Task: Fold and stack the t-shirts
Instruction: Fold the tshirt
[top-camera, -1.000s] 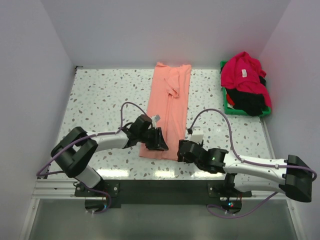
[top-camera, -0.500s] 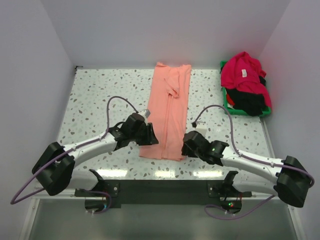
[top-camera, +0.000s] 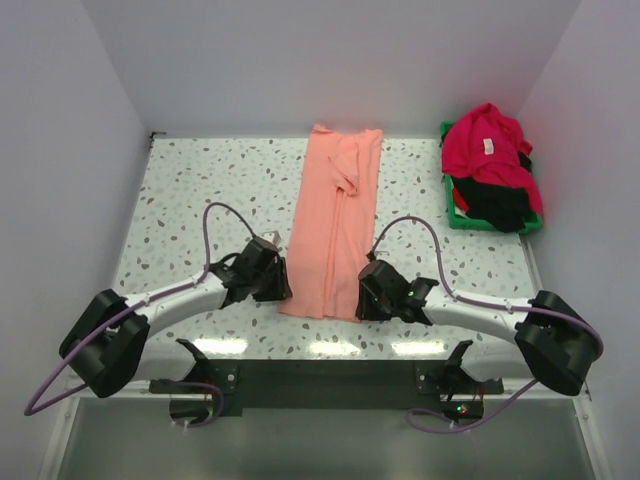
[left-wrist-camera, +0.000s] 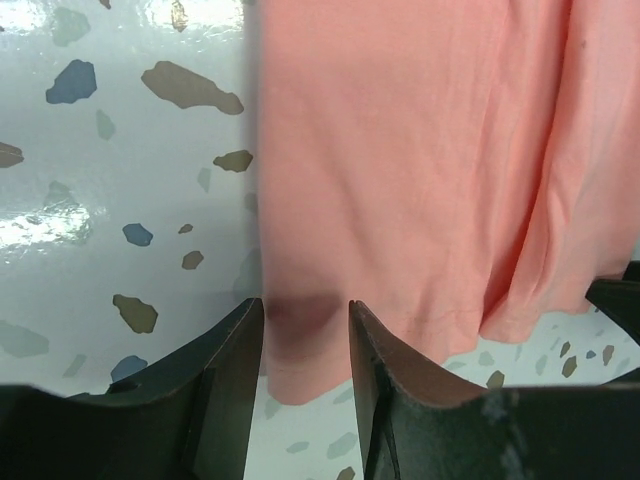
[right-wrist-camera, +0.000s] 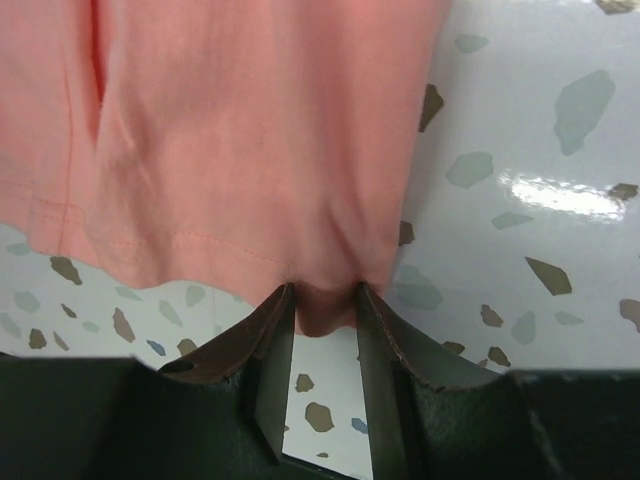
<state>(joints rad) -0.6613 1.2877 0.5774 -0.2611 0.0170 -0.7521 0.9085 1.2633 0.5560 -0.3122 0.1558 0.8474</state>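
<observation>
- Although the salmon-pink t-shirt (top-camera: 335, 215) already lies on the tabletop (top-camera: 190, 190) as a long narrow strip with its sides and sleeves turned in, it has not yet been folded across its length. That cross fold looks like the step in hand.
- The shirt runs down the middle of the tabletop, from the far edge to a hem near the arm bases, between the two arms.
- The left gripper (left-wrist-camera: 305, 320) is at the near left corner of the hem. Its jaws stand either side of the cloth, which fills the gap between them, but it cannot be told whether they press it or only straddle it.
- The right gripper (right-wrist-camera: 322, 300) is at the near right corner of the hem. Its jaws are still part open, either side of a small tuck of the cloth, and creases run into the gap.
- The crimson t-shirt (top-camera: 485, 140) lies crumpled on top of the black t-shirt (top-camera: 495, 200) in the green bin (top-camera: 458, 218) at the far right, well apart from the pink one. Neither is spread out or folded.
- By this showing, one shirt is part-folded, two are untouched, and no stack exists.
- Left to do, it seems: carry the hem over toward the collar end, perhaps fold once more, then do the same with the other two and pile all three.
</observation>
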